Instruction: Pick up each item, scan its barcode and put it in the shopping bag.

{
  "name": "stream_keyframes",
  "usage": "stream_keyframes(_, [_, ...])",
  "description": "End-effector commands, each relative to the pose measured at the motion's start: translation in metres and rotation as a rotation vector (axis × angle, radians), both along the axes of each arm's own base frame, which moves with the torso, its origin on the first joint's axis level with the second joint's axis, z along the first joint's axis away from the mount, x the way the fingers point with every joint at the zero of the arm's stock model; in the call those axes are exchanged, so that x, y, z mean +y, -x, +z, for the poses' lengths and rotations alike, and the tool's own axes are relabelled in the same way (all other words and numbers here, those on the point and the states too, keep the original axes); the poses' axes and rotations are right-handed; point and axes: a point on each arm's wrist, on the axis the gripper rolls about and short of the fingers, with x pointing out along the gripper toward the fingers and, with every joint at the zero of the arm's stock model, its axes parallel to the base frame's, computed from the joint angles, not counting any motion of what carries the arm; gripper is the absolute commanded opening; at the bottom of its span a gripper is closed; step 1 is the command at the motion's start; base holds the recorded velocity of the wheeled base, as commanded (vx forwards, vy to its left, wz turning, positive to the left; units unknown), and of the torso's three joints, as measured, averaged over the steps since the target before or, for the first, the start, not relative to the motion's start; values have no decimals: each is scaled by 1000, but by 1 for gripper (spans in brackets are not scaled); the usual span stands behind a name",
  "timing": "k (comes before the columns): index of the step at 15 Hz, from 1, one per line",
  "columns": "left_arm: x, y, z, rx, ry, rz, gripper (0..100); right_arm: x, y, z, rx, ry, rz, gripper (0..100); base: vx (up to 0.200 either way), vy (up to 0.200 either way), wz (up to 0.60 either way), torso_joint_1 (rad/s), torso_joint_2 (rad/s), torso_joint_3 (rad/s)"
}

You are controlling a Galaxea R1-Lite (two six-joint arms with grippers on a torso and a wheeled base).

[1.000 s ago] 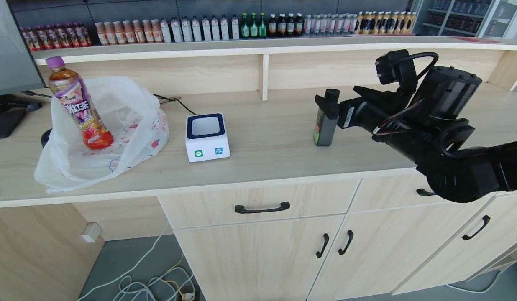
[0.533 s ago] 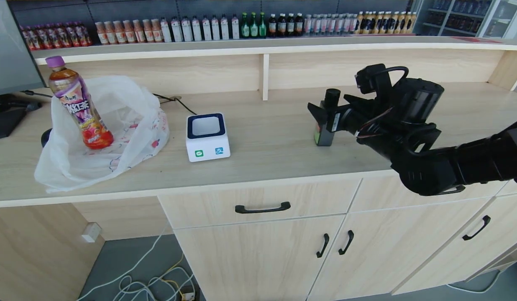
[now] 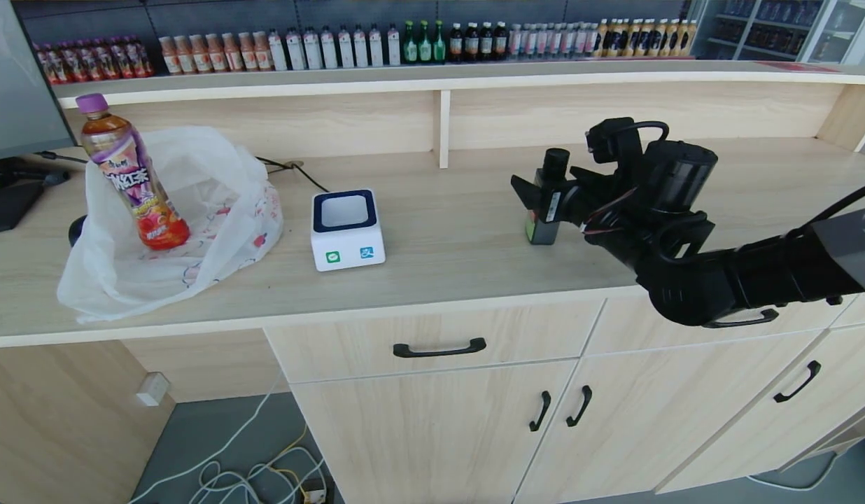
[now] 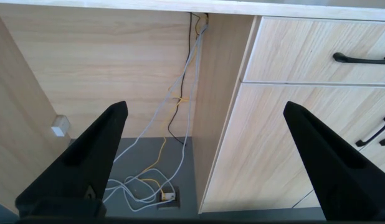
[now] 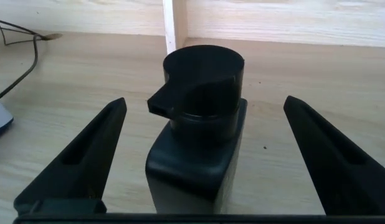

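Note:
A dark rectangular bottle [image 3: 541,218] with a black pump cap [image 5: 204,74] stands upright on the wooden counter [image 3: 439,231], right of centre. My right gripper [image 3: 539,190] is open, its fingers on either side of the bottle's upper part; in the right wrist view the bottle [image 5: 195,162] sits between them. The white scanner box [image 3: 346,227] stands mid-counter. At the left, the white plastic shopping bag [image 3: 222,203] holds an upright tea bottle [image 3: 133,175] with a purple cap. My left gripper [image 4: 205,112] hangs open below counter level, facing the cabinet fronts, with nothing in it.
A raised back ledge with an upright divider [image 3: 443,129] runs behind the counter, and a shelf of several drink bottles [image 3: 376,45] lies beyond. A cable [image 3: 292,171] trails behind the scanner. A dark screen [image 3: 16,77] stands at far left. Drawers and doors [image 3: 439,346] lie below.
My right arm has moved left and lowered toward the dark bottle, so its open fingers now straddle the bottle. Bag, tea bottle and scanner have not moved.

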Motion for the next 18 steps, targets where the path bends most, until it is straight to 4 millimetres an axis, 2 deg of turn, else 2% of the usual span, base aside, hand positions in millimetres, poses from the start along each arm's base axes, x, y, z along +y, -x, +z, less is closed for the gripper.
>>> stream_keyframes(1, [0, 0, 0, -1, 0, 0, 100, 1, -5, -6, 10, 0, -14, 100, 0, 0, 0, 0, 0, 0])
stream_keyframes(11, [0, 0, 0, -1, 0, 0, 100, 2, -15, -24, 40, 12, -37, 100, 0, 0, 0, 0, 0, 0])
stream_keyframes(16, [0, 0, 0, -1, 0, 0, 100, -1, -19, -24, 26, 7, -47, 100, 0, 0, 0, 0, 0, 0])
stream_keyframes(17, [0, 0, 0, -1, 0, 0, 100, -5, -22, -24, 22, 5, -57, 0, 0, 0, 0, 0, 0, 0])
stream_keyframes(18, [0, 0, 0, -1, 0, 0, 100, -9, -23, -24, 20, 5, -65, 0, 0, 0, 0, 0, 0, 0])
